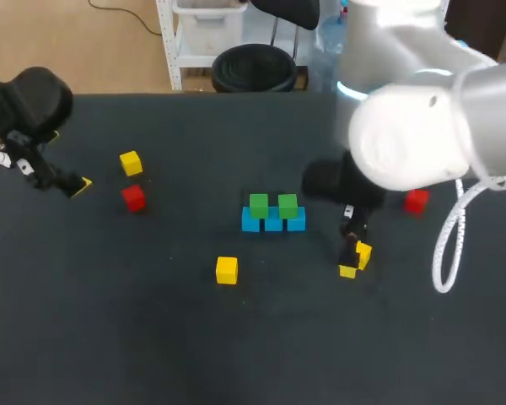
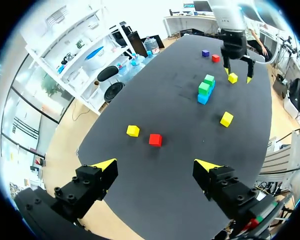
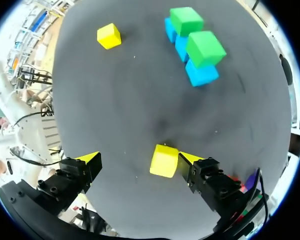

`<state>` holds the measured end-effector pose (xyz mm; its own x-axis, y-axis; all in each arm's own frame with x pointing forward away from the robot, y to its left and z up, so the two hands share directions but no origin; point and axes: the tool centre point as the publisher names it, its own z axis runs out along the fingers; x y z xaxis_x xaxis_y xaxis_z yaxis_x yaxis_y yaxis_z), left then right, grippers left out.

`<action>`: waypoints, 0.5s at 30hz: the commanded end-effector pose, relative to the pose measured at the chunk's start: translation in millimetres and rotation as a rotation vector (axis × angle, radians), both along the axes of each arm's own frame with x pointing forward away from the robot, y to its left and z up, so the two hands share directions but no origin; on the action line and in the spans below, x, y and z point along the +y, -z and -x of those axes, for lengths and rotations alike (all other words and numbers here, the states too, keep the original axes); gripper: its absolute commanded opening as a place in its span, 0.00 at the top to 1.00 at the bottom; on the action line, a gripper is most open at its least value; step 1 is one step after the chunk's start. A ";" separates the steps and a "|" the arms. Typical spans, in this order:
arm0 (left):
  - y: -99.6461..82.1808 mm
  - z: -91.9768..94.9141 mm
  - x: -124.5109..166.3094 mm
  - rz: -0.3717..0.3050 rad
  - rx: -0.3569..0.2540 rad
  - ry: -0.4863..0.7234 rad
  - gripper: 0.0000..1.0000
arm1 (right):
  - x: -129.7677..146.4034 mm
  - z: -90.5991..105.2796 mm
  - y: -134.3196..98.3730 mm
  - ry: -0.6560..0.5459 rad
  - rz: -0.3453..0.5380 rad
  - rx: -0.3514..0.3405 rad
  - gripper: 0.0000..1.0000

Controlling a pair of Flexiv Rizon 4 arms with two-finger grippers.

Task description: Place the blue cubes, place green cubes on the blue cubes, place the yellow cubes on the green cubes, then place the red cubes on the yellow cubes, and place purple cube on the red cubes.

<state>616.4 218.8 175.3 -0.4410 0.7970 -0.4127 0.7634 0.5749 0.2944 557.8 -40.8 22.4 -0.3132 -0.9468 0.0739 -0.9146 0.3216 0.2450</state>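
Cube in question is the yellow cube (image 3: 164, 160), lying on the desk (image 1: 236, 337) between the fingers of the right hand (image 3: 138, 160). That hand is spread. The cube sits close against one finger and apart from the other, so nothing is pinched.

Near it, toward the middle of the desk, stands the row of three blue cubes (image 1: 272, 223) with two green cubes (image 1: 272, 204) set on top. No yellow is on them, so I judge the yellow layer to be the step in hand.

Two spare yellow cubes lie loose: one (image 1: 227, 270) in front of the row, another (image 1: 131, 163) off to the left beside a red cube (image 1: 133, 197). A second red cube (image 1: 417, 201) lies to the right, and the purple cube (image 2: 205, 53) lies beyond it. The left hand (image 2: 155, 165) hangs over the desk's left edge, also spread and holding nothing.

The next move likely calls for centring the right hand on its cube and pressing both fingers to it. It would then lift the cube clear and lower it squarely onto the greens without nudging the row.
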 end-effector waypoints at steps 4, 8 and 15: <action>0.2 -0.6 0.7 0.003 0.000 0.003 0.00 | -7.6 4.5 2.4 0.019 0.078 -0.056 0.00; 0.2 -0.6 0.7 0.003 0.000 0.003 0.00 | -8.6 5.0 4.3 0.022 0.100 -0.072 0.00; 0.2 -0.6 0.7 0.003 0.000 0.003 0.00 | -11.8 3.9 9.6 0.036 0.134 -0.097 0.00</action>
